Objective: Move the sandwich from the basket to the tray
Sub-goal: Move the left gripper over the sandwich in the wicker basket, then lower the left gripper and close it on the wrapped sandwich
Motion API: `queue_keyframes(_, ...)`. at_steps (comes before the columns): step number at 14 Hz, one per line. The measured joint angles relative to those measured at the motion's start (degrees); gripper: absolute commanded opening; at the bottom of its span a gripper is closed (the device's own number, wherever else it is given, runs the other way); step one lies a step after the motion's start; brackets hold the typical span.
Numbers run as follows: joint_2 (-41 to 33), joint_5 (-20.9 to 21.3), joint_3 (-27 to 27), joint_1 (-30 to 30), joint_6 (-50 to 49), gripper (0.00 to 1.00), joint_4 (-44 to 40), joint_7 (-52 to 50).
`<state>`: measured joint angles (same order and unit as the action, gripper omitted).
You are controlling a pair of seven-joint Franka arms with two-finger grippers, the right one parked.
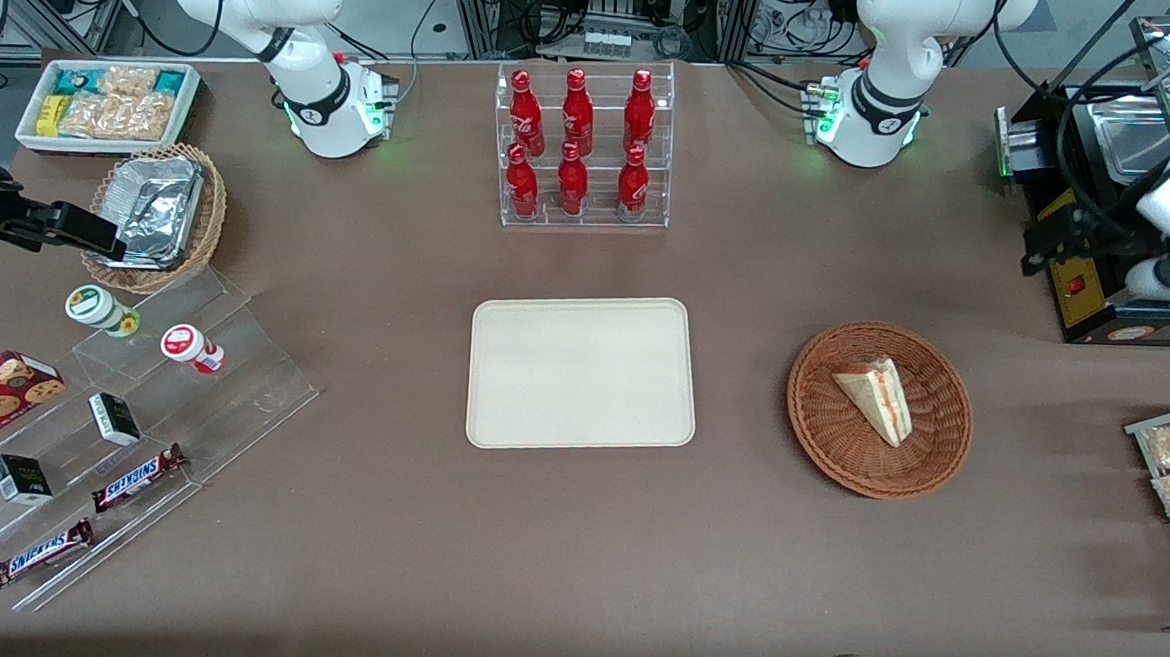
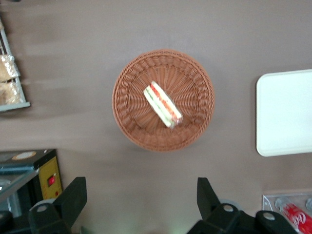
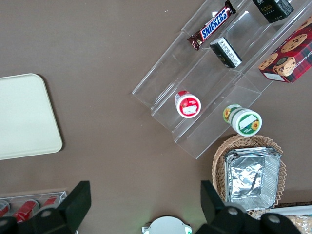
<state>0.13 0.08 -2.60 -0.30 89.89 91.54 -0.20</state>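
Nothing of the task is done yet: the sandwich lies in the basket, which sits on the surface beside the bare tray, toward the working arm's end. Pick-up, carry and release all remain. The end effector hovers high above the surface, fingers spread wide and empty (the basket shows between them, well below), looking straight down.

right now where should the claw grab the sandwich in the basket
Probably from above, closing across the two flat bread faces of the sandwich near its middle. The wedge stands on edge in the basket, filling stripe facing up, so the faces offer parallel sides. The claw is open above the table, beside the basket, and would need turning to straddle it.
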Motion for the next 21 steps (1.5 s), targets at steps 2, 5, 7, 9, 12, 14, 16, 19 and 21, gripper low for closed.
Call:
queue_keyframes(2,3.10,0.00,-0.01,-0.01,3.35,1.00,0.46,-0.11)
queue_keyframes(5,6.16,0.00,-0.17,-0.18,9.69,1.00,3.70,-4.89)
queue_keyframes(7,7.09,0.00,-0.28,-0.32,14.68,1.00,7.46,-8.24)
queue_keyframes(9,7.52,0.00,-0.32,-0.62,19.78,1.00,11.79,-11.92)
queue_keyframes(12,7.78,0.00,-0.45,-2.57,27.85,1.00,18.52,-20.89)
queue_keyframes(14,7.80,0.00,-0.56,-3.67,32.85,1.00,22.47,-25.77)
queue_keyframes(16,7.80,0.00,-0.59,-4.03,38.26,1.00,26.66,-29.65)
queue_keyframes(19,7.80,0.24,-0.54,-4.02,46.26,1.00,32.66,-31.02)
queue_keyframes(21,7.80,0.88,-0.51,-4.02,47.99,1.00,34.41,-31.06)
